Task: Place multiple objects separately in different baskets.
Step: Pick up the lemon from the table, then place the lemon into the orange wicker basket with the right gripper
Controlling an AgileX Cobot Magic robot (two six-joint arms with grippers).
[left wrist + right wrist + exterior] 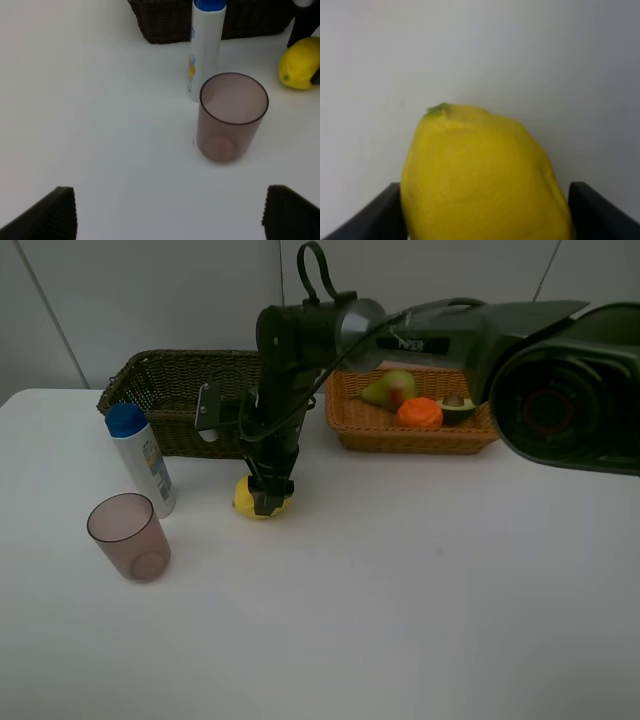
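Gripping the yellow lemon [243, 501] with the right pincer [268, 502], on the surface [420, 600] just before the dark basket [175, 435]; left pincer [170, 215] held released, wide, facing the cup [232, 120], well before that basket.

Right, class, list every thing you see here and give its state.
lemon: on table, gripped
right pincer: shut on lemon
left pincer: open, empty
cup: upright, empty
white bottle: upright, capped
pear: in light basket
orange: in light basket
avocado half: in light basket
dark basket: inside partly hidden
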